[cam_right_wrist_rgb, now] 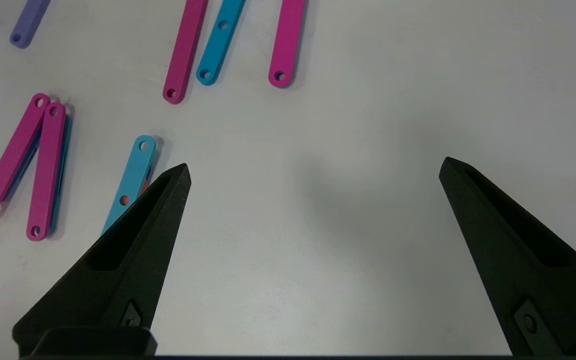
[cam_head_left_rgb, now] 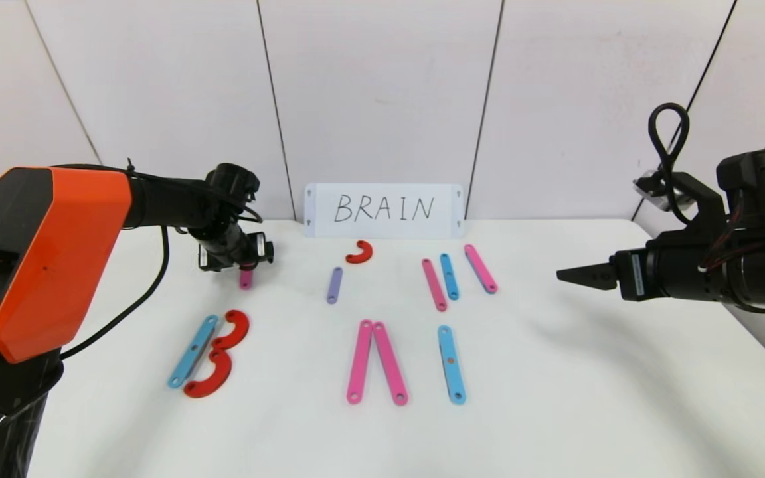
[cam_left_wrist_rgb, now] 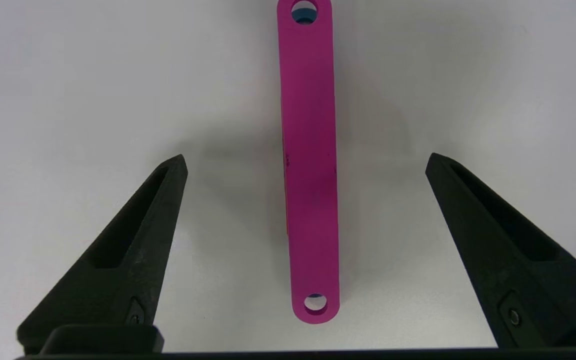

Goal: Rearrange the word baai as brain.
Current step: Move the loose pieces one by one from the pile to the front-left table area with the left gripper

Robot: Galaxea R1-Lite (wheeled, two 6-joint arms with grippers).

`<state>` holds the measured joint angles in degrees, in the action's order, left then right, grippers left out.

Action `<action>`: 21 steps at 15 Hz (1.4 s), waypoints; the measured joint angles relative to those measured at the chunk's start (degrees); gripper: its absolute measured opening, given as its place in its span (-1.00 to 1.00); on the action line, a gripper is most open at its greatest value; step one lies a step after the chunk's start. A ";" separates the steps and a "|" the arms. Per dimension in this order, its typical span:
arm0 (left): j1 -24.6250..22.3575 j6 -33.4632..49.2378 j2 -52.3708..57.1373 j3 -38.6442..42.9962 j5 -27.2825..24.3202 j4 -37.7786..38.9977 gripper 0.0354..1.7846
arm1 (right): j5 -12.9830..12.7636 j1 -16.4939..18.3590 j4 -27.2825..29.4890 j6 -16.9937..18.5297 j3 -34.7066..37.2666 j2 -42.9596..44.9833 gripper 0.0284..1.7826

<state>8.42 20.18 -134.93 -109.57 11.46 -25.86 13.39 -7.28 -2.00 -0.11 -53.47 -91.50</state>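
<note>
left gripper (cam_left_wrist_rgb: 307, 160) hangs wide open straddling a pink strip (cam_left_wrist_rgb: 310, 165), looks lined up to grab it; right gripper (cam_right_wrist_rgb: 313, 170) idles open, holding nothing

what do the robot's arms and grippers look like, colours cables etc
The left arm has a bright orange shell on its near segment, then black links with thin black cables running alongside. The right arm is all black, with a looped black cable above it and a small white label near the wrist. The left gripper and right gripper each have two matte black, wedge-shaped pointed fingers with a recessed slot and a screw.
</note>
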 joint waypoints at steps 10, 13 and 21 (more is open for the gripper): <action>-0.40 0.18 -0.91 -0.51 -0.02 -0.11 -0.69 | -0.02 0.00 0.00 -0.05 0.05 -0.01 0.95; -0.13 0.74 0.11 0.37 -0.05 -0.32 -0.69 | -0.05 0.00 0.00 -0.02 0.05 -0.04 0.95; 7.20 3.15 12.19 13.79 0.41 -0.29 -0.69 | -0.05 0.11 0.00 0.01 0.05 -0.23 0.95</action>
<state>15.63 23.32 -122.73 -95.78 11.87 -26.15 13.34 -7.17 -2.00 -0.10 -53.42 -91.73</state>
